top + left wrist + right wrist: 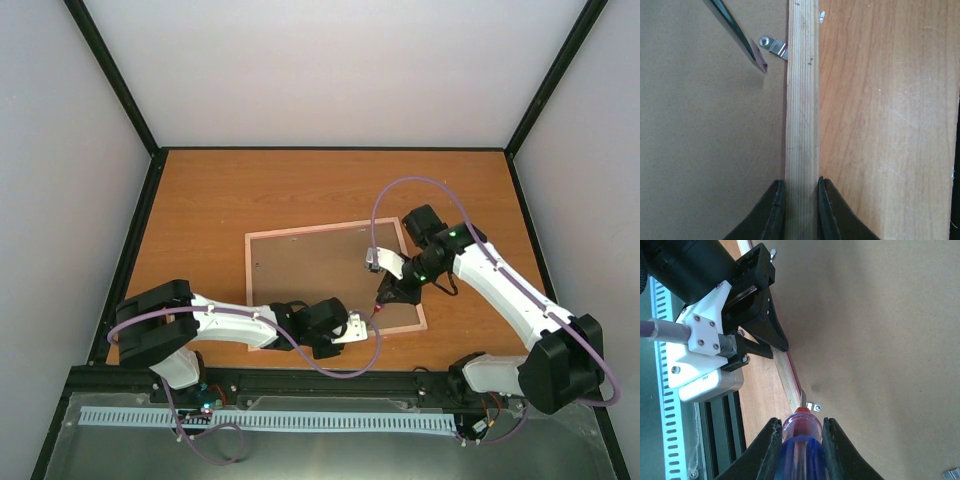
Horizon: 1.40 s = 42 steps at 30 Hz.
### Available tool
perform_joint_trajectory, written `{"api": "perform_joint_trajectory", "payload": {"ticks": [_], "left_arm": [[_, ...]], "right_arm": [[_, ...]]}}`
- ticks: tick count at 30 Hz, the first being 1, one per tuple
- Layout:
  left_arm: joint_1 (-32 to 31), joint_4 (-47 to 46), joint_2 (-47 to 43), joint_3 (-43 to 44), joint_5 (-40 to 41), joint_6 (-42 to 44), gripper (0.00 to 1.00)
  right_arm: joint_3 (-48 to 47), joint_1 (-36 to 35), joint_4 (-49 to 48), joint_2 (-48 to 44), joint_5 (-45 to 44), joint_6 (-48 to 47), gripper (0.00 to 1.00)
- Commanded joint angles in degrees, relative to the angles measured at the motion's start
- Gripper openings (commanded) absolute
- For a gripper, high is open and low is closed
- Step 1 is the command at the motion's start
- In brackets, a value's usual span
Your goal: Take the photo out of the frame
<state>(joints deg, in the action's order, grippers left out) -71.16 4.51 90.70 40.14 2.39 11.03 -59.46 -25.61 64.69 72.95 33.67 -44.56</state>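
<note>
Both claws are engaged. The left claw [800, 182] is closed to a narrow gap around the near rail of the frame [801, 100], one finger against each side of the bare-wood strip. The right claw [801, 421] is closed on the blue handle of the screwdriver [802, 450], with the shaft pointing away from the wrist.

**Position of the workpiece.** The frame lies face down around the middle of the tabletop [250, 190]. Its near rail runs along the near edge, and its far rail is well short of the far edge. The brown backing board [310, 280] faces up. This is the required orientation, because the retaining hardware is reachable only from the back.

**Position of the photo.** The photo is not visible in any view. It is presumably under the backing board, against the pane.

**Reason for the grip.** The left claw clamps the rail just beside the working point, so that levering force from the blade does not slide or lift the frame across the table.

**Reason for the tool pose.** The blade slants down toward a small metal retaining tab [775, 46], which comes out of the inner side of the near rail and lies over the board. The tip sits near the tab, on the board side. The views do not settle whether it touches the board or hovers just above it.

**Status.** The tab overlaps the board, so the board is judged to be locked in. A second tab [952, 472] shows at the margin of the right wrist view.
</note>
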Motion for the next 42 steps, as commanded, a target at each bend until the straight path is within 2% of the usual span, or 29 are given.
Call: {"api": "perform_joint_trajectory", "payload": {"ticks": [1,9,29,36,42], "left_arm": [[-0.21,4.04,1.82,1.06,2.75,0.22,0.07],[-0.21,4.19,2.44,1.15,3.22,0.05,0.07],[-0.21,4.25,2.85,0.93,4.09,-0.08,0.06],[-0.21,4.19,2.84,0.93,4.20,-0.16,0.05],[-0.21,4.28,3.20,0.98,4.28,-0.04,0.05]], "right_arm": [[0.85,-1.55,-2.17,0.27,-0.78,1.03,0.03],[1.78,-2.17,-3.31,1.33,-3.81,1.72,0.03],[-2.35,-2.12,6.54,3.84,-10.34,-2.45,0.03],[-3.03,-2.17,4.74,4.02,-15.57,-0.83,0.03],[-5.18,-2.08,8.47,5.34,-15.90,-2.81,0.03]]}}
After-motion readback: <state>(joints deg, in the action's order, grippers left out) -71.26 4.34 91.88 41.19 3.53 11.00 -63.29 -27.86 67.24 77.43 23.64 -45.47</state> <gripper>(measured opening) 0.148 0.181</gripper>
